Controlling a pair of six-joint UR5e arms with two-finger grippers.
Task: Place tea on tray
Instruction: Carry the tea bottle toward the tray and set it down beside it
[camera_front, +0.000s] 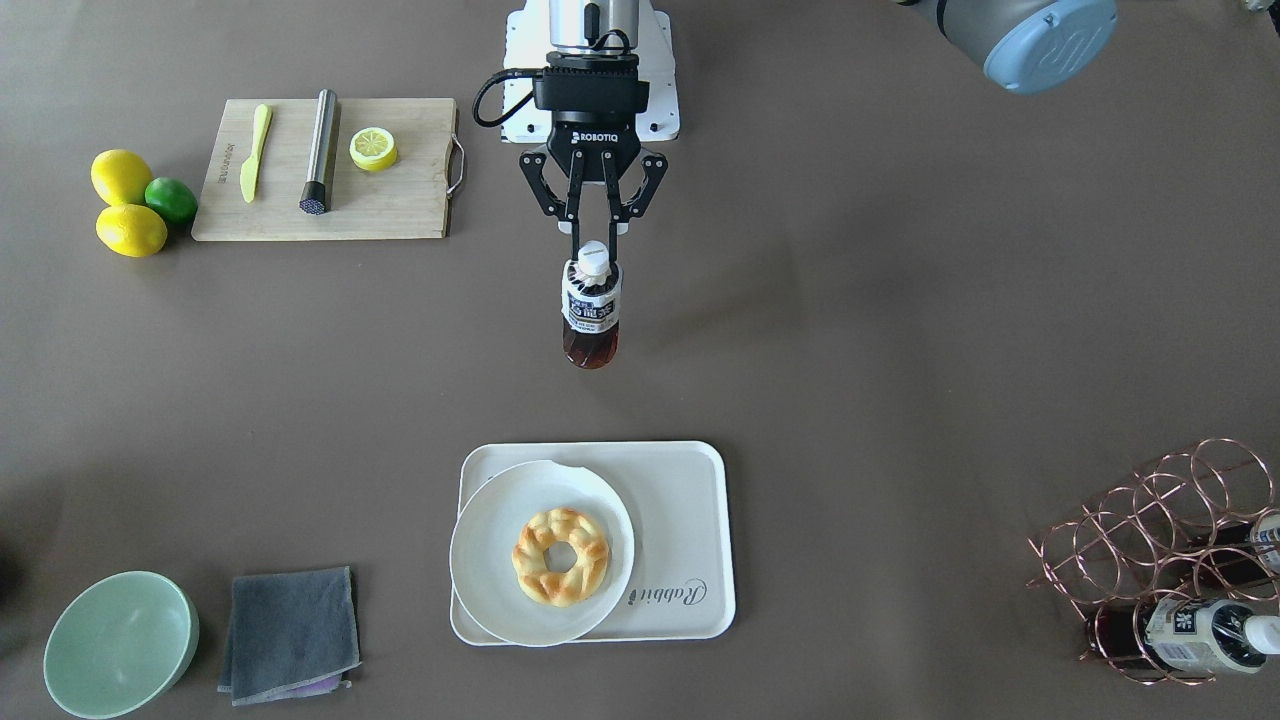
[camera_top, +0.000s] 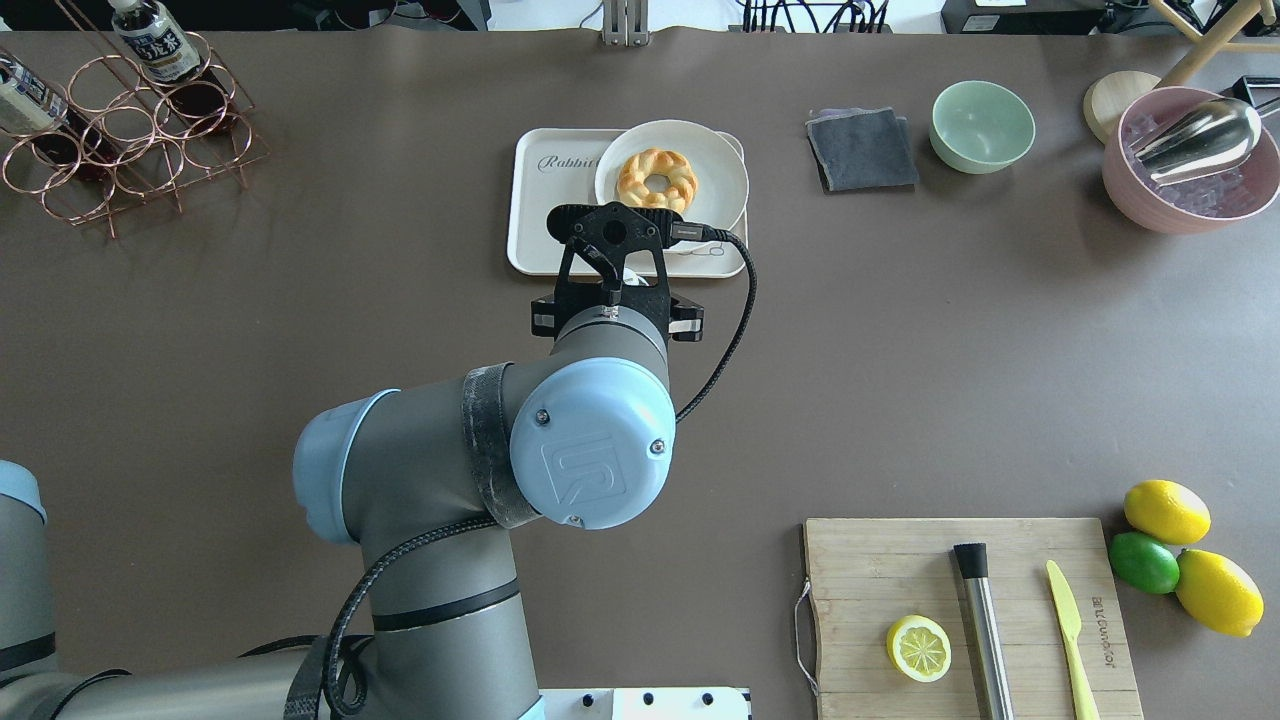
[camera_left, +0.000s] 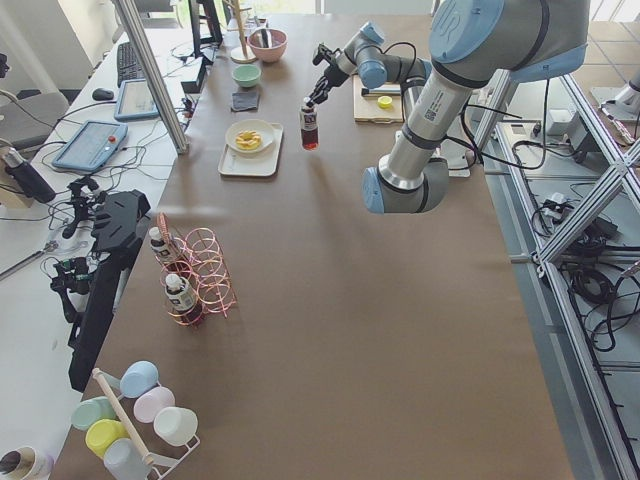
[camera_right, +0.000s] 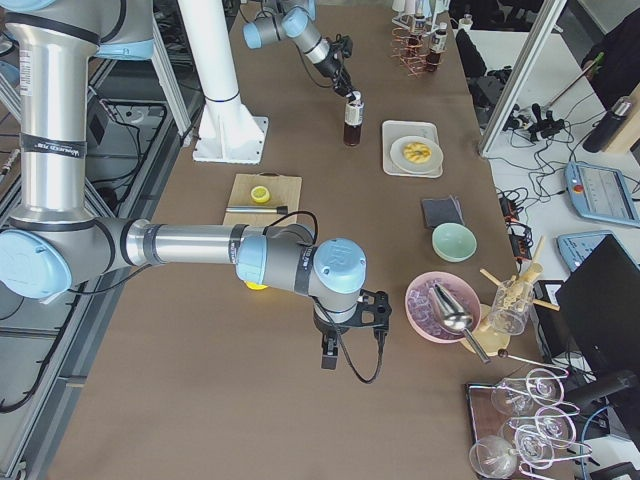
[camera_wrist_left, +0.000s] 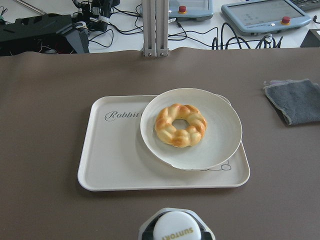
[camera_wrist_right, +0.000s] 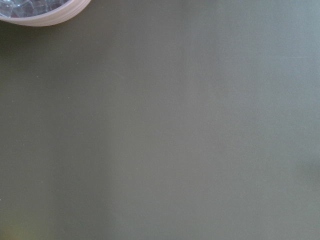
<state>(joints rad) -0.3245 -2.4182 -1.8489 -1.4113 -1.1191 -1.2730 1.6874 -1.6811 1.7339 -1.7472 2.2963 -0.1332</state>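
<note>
My left gripper (camera_front: 594, 243) is shut on the neck of the tea (camera_front: 591, 310), a small bottle of reddish-brown liquid with a white cap. It holds the bottle upright above the table. The cap shows at the bottom of the left wrist view (camera_wrist_left: 179, 227). The cream tray (camera_front: 690, 520) with "Rabbit" lettering lies ahead of the bottle, apart from it. A round white plate (camera_front: 490, 540) with a braided ring pastry (camera_front: 560, 556) covers one half of the tray. My right gripper (camera_right: 352, 330) hangs over the table beside a pink bowl; it is open.
A copper wire rack (camera_front: 1170, 560) holds other identical bottles. A wooden cutting board (camera_front: 330, 170) carries a knife, a metal muddler and a lemon half, with lemons and a lime beside it. A green bowl (camera_front: 120, 645) and grey cloth (camera_front: 290, 635) lie near the tray. The pink bowl (camera_top: 1190, 160) holds ice.
</note>
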